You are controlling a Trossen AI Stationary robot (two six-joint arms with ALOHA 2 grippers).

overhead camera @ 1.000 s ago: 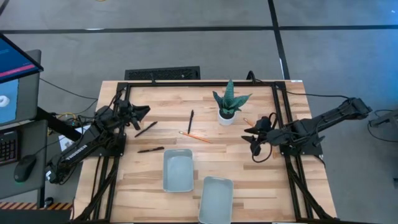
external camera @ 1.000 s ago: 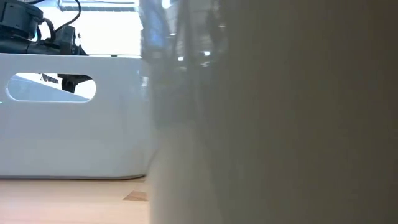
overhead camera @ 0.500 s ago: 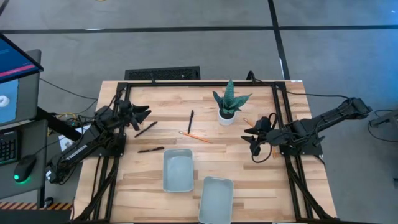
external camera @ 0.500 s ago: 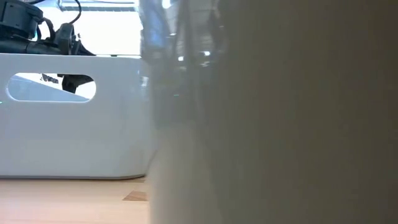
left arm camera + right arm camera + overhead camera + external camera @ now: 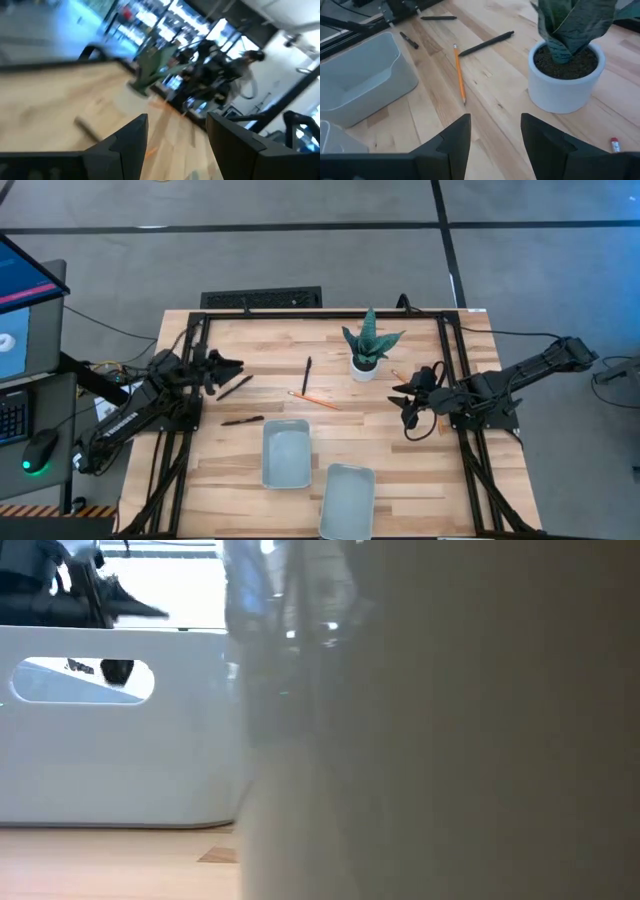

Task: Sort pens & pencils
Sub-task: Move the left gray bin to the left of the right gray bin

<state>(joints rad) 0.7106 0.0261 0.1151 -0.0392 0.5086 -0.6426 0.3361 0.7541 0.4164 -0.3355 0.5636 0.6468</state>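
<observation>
Currently two grey trays [image 5: 286,453] are seen at the near side of the table [image 5: 400,450], one [image 5: 346,498] closer to the edge. Beyond them, one pen [image 5: 242,420] lies left of the first tray, a second pen [image 5: 234,387] just ahead of the left gripper [image 5: 232,367], a third pen [image 5: 306,375] near the middle. One pencil [image 5: 314,399] lies beside that third pen; another pencil [image 5: 399,377] is seen right of the potted plant [image 5: 368,346]. Left gripper's fingers are parted, nothing held, high over the left edge. Right gripper [image 5: 404,402] is held over the right side, fingers apart, empty.
</observation>
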